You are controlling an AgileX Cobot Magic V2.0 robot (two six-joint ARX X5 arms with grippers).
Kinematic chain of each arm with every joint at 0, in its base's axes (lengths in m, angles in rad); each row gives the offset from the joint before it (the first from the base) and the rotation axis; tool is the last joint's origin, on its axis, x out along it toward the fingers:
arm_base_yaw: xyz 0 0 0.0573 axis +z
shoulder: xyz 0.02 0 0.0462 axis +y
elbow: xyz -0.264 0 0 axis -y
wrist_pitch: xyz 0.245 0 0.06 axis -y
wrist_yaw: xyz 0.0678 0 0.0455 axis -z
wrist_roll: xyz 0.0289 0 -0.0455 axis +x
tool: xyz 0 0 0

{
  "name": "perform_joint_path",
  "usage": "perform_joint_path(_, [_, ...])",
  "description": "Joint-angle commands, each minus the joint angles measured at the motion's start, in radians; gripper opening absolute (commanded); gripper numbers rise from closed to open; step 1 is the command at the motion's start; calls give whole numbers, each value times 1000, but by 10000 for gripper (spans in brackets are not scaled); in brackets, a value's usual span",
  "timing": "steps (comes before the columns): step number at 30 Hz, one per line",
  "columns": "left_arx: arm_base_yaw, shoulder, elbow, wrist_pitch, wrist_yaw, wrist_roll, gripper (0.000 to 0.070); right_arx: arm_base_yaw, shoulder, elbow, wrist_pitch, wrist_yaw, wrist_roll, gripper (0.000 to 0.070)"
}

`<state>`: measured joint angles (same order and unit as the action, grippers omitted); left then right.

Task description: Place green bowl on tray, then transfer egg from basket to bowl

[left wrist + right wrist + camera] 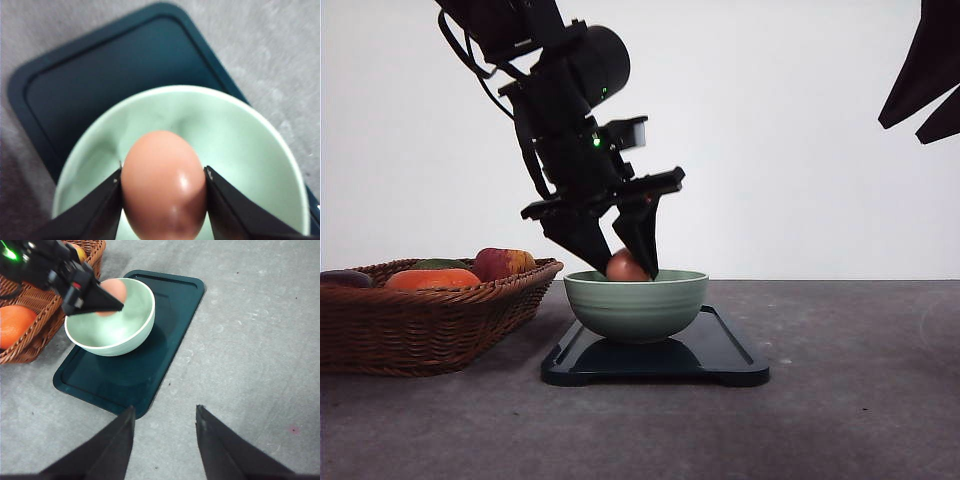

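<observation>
While your left fingers (162,187) clamp the egg (164,185) inside the green bowl (636,303) at the tray's (730,352) basket-side end, release low; dropping could crack it; right fingers (165,440) spread, empty

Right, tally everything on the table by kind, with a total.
Green bowl: 1
Tray: 1
Basket: 1
Egg, held by the left gripper: 1
Produce in the basket, partly hidden: at least 4
Total: at least 8
</observation>
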<state>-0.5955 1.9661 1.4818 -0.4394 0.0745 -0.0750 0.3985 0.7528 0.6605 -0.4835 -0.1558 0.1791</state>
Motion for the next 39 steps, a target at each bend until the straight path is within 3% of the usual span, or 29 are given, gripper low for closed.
perform_joint_path(1, [-14,33,16,14,-2,-5,226,5,3,6,4,0,-12,237])
perform_joint_path(17, [-34,80,16,14,-2,-5,237,5,3,6,3,0,-11,237])
perform_joint_path(21, [-35,80,16,12,0,-6,386,5,3,6,3,0,-11,237])
perform_joint_path(25, [-35,80,16,3,0,-6,405,5,3,6,2,0,-11,237])
perform_joint_path(39, [-34,48,217,-216,0,11,420,5,3,6,-32,0,-11,237])
